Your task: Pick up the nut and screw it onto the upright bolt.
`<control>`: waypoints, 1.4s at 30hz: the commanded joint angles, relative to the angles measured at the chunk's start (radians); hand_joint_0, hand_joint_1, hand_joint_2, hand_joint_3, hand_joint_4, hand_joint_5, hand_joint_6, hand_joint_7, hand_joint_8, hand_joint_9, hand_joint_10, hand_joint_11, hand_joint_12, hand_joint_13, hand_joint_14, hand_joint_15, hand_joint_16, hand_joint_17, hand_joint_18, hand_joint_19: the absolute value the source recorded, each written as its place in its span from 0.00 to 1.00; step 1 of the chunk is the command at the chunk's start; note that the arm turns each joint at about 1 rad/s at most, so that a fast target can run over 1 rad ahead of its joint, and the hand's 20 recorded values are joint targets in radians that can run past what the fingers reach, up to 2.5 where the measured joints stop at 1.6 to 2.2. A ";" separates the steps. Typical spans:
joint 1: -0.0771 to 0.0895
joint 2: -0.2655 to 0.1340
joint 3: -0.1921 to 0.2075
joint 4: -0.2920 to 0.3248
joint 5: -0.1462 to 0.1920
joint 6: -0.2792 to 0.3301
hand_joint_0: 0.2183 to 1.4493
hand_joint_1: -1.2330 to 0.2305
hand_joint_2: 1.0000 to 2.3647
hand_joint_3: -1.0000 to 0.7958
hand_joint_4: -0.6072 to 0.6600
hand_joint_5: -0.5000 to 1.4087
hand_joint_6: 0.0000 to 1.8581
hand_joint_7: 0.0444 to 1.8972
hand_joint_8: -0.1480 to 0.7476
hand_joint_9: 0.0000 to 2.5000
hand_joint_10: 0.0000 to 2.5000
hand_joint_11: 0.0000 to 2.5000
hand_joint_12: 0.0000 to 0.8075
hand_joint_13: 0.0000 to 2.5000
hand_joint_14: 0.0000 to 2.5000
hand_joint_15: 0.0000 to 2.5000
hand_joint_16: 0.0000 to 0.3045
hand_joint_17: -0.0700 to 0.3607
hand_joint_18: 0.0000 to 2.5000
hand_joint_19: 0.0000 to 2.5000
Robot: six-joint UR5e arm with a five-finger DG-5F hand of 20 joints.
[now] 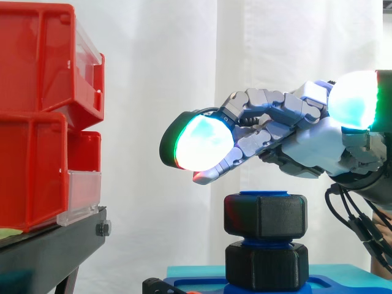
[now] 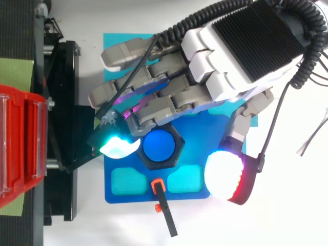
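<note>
- The hand reaches in from the right. Its fingers are stretched out leftward and only loosely bent, grasping nothing.
- The black hex nut already sits on the upright blue bolt, near its top. A second black hexagonal piece sits lower on the same shaft.
- The key relation is that the nut lies directly below the fingers. In the side view there is a clear gap between them and the bolt's tip.
- From above, the nut lies between the cyan-glowing fingertip on its left and the white thumb pad on its right.
- The bolt's long axis is vertical, so I judge the coming move to be a straight descent, closing around the nut's flats.
- The bolt stands on a blue base.
</note>
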 commanded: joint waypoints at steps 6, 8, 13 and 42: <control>-0.003 -0.018 0.002 0.001 -0.001 -0.001 0.21 0.73 0.00 0.28 0.63 0.22 0.27 0.40 0.38 0.24 0.00 0.00 0.36 0.11 0.00 0.00 0.10 0.33 0.00 0.00; -0.006 -0.026 0.002 0.010 -0.001 0.014 0.21 0.73 0.00 0.28 0.64 0.22 0.27 0.40 0.38 0.24 0.00 0.00 0.36 0.11 0.00 0.00 0.10 0.33 0.00 0.00; -0.005 -0.033 0.009 0.049 0.000 0.068 0.21 0.73 0.00 0.28 0.63 0.22 0.27 0.40 0.38 0.24 0.00 0.00 0.36 0.11 0.00 0.00 0.10 0.33 0.00 0.00; -0.022 -0.033 0.002 0.018 -0.012 0.019 0.24 0.78 0.00 0.28 0.63 0.26 0.27 0.61 0.40 0.31 0.00 0.00 0.33 0.17 0.00 0.00 0.09 0.31 0.03 0.00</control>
